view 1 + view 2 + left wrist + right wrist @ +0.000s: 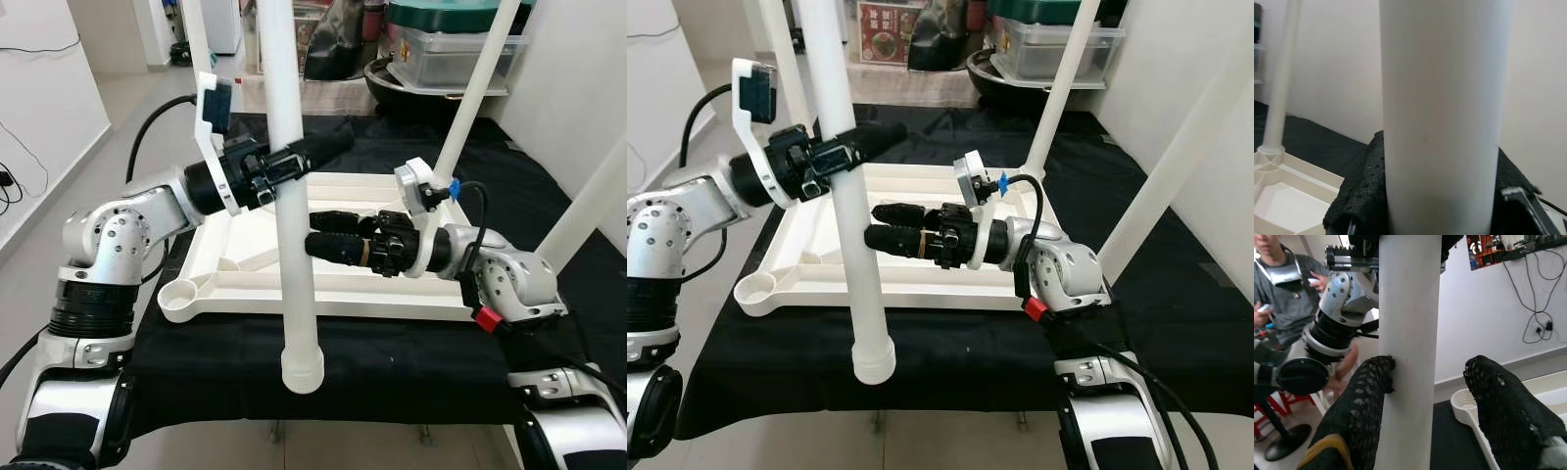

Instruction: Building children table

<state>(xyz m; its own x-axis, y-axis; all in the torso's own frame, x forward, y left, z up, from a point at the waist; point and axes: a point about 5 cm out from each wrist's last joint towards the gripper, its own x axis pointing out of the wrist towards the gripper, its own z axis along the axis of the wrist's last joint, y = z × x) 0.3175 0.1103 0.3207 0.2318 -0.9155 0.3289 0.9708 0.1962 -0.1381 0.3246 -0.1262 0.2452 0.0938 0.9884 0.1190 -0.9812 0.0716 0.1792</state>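
Observation:
A long white table leg (294, 225) hangs nearly upright in front of me, its open lower end (302, 370) over the black cloth. My left gripper (294, 162) is shut on it at mid-height; in the left wrist view the leg (1440, 122) sits between the black pads (1359, 196). My right gripper (318, 233) reaches in from the right, open, just below the left one. In the right wrist view the leg (1410, 357) stands between the fingers (1361, 406), touching one and apart from the other. The upturned white tabletop (372, 299) lies behind.
Three other white legs rise from the tabletop: back right (475, 108), right (588, 201) and back left (196, 39). A black cloth (196, 372) covers the work surface. Storage bins (451, 44) stand behind. A person in grey (1278, 279) sits beyond my left arm.

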